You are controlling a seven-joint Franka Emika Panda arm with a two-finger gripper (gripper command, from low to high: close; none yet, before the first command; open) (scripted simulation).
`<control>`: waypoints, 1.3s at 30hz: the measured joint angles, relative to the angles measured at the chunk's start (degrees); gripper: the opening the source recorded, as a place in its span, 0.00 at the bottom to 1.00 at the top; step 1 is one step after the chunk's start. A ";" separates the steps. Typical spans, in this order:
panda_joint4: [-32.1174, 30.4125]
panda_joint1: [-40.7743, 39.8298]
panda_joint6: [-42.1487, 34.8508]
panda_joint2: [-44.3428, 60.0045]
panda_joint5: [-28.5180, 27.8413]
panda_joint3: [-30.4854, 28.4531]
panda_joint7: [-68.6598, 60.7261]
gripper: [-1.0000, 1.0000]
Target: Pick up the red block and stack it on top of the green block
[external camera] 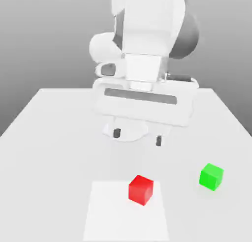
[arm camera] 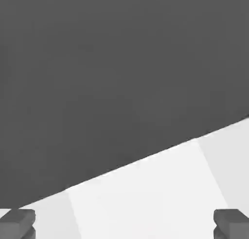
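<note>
Arm's upper part cut off; gripper (external camera: 138, 137) wide open, empty, above bench (external camera: 44, 137); red block (external camera: 141, 190) at its six o'clock, green block (external camera: 211, 176) at four

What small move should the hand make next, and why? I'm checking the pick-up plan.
Probably move the open hand toward the red block and lower over it: both blocks sit untouched on the table, the green block apart.
</note>
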 joint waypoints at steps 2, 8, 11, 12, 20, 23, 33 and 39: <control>-3.44 0.45 3.48 5.03 2.21 0.52 2.85 0.50; -4.28 1.02 10.46 13.84 -0.68 -0.55 7.76 0.50; -3.70 2.57 13.84 17.93 -4.65 -3.01 10.67 0.50; -3.52 3.37 14.97 19.32 -6.03 -4.14 11.66 0.50; -3.16 6.43 18.14 22.98 -8.66 -7.86 13.52 0.00; -3.24 5.89 17.29 21.97 -7.88 -7.11 12.98 0.00; -5.27 4.14 6.63 9.15 3.08 -2.45 4.97 0.00; -3.71 14.24 2.08 5.99 5.48 3.79 15.73 0.00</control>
